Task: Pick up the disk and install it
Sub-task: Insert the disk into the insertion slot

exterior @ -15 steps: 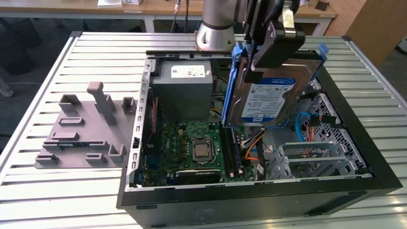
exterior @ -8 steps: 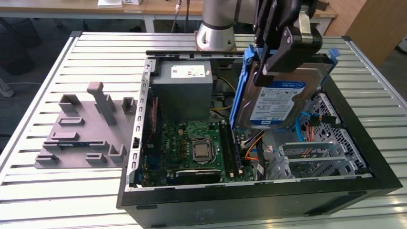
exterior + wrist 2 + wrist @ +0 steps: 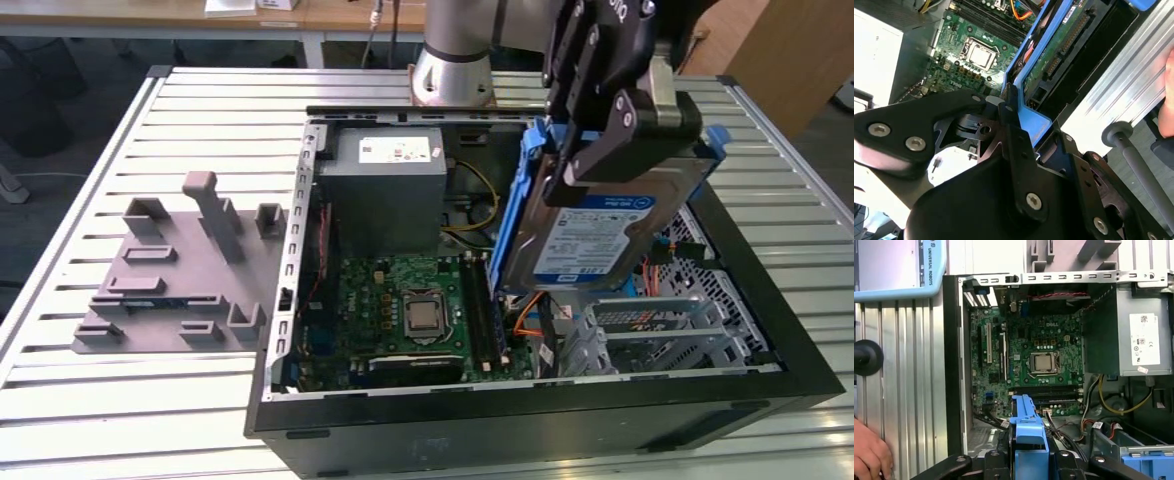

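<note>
Claw point(image 3: 625, 135): you're clenching it on the disk point(image 3: 601, 235), upper end.
Disk: hanging on edge, tilted, over the open case point(image 3: 534, 425) beside the drive cage point(image 3: 667, 335); prob. angling it for the bay.
Arm: reaching from the tabletop's point(image 3: 67, 400) far side, wrist leaning over the case.
</note>
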### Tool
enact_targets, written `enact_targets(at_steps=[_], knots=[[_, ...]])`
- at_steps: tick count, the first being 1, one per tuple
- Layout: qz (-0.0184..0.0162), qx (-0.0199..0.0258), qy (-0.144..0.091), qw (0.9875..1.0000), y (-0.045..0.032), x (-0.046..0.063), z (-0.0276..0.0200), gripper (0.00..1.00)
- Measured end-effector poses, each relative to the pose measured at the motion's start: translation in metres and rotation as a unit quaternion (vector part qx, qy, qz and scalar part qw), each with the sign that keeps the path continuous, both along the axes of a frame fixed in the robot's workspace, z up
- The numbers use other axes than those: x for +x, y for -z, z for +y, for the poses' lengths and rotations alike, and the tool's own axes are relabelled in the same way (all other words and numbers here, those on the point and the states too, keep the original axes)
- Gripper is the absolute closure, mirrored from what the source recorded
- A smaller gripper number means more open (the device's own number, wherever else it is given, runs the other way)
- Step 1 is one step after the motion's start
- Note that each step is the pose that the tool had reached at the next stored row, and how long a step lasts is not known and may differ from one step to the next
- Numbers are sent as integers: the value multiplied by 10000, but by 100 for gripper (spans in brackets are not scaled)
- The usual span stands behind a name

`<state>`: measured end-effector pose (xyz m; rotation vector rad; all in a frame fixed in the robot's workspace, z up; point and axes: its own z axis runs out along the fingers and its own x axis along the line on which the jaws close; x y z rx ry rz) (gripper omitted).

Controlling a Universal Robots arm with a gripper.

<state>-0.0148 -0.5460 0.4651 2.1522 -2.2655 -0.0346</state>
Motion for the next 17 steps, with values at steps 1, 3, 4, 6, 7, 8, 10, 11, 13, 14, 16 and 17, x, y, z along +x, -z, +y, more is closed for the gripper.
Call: enact_targets(at_steps=[1,3,4,6,7,8,10,11,13,14,16,17], knots=[[0,0,0,10000,3,17,-11,64],[0,-1,1,10000,9,73,-22,64],[0,-1,0,10000,12,105,-26,64],[0,-2,0,10000,17,152,-40,64],[0,-3,0,10000,21,164,-55,64],[0,-2,0,10000,26,171,-74,64],[0,-2,1,10000,36,186,-114,64],[0,-2,1,10000,40,196,-129,64],[0,-2,0,10000,46,233,-150,64],[0,-2,0,10000,50,260,-156,64],[0,-1,0,10000,57,328,-160,64],[1,-2,1,10000,59,363,-160,64]])
